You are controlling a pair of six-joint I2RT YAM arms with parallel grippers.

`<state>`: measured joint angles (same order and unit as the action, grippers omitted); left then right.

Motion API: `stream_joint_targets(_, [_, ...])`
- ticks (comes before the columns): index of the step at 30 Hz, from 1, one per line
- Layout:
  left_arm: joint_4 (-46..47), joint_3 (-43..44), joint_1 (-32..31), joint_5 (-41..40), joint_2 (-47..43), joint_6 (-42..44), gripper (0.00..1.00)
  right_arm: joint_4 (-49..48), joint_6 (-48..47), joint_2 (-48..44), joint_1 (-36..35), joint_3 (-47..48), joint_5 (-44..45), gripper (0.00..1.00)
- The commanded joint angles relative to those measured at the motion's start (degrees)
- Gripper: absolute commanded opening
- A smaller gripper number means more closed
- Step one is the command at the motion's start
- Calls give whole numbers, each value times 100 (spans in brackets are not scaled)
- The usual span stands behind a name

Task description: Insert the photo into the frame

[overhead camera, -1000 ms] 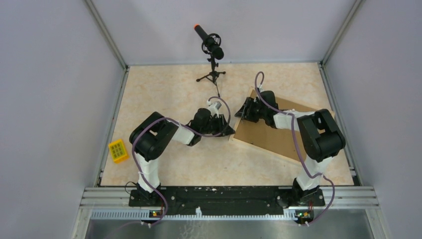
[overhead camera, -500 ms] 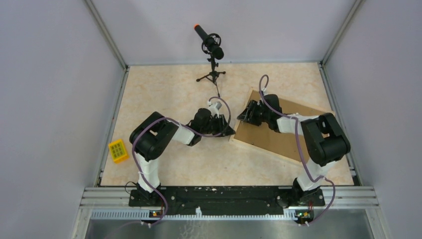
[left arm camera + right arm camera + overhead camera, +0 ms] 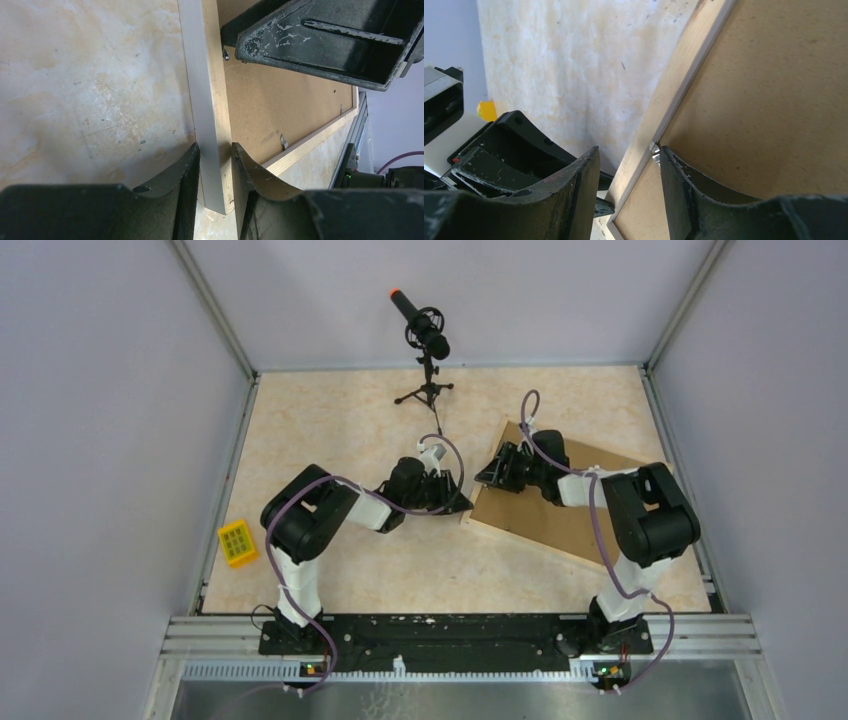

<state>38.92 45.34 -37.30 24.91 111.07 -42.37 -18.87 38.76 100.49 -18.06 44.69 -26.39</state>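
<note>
The frame lies face down on the right half of the table, its pale wood border around a brown backing board. My left gripper is shut on the frame's left border near its near corner, one finger on each side. My right gripper is open and straddles the same border farther back. Its inner finger rests on the board beside a small metal tab. The photo is not in view.
A microphone on a small tripod stands at the back centre. A yellow block lies at the left edge. Grey walls close in the table on three sides. Another metal tab sits on the frame's near border.
My right arm has shifted slightly to the right and its gripper has stayed at the same height over the frame's left border. My left gripper has not moved.
</note>
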Motion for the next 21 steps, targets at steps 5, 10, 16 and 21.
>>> stream_joint_targets(5, [-341,43,-76,126,171,49,35,-158,34,323,-160,-52,-450,47])
stream_joint_targets(10, [-332,44,-80,128,165,44,35,320,-193,270,-154,225,-34,48])
stream_joint_targets(16, [-383,-27,-76,-2,-34,144,41,2008,-468,177,-158,1062,1174,57])
stream_joint_targets(21, [-559,-170,-77,-334,-452,353,62,3210,-307,323,-192,1650,2107,67])
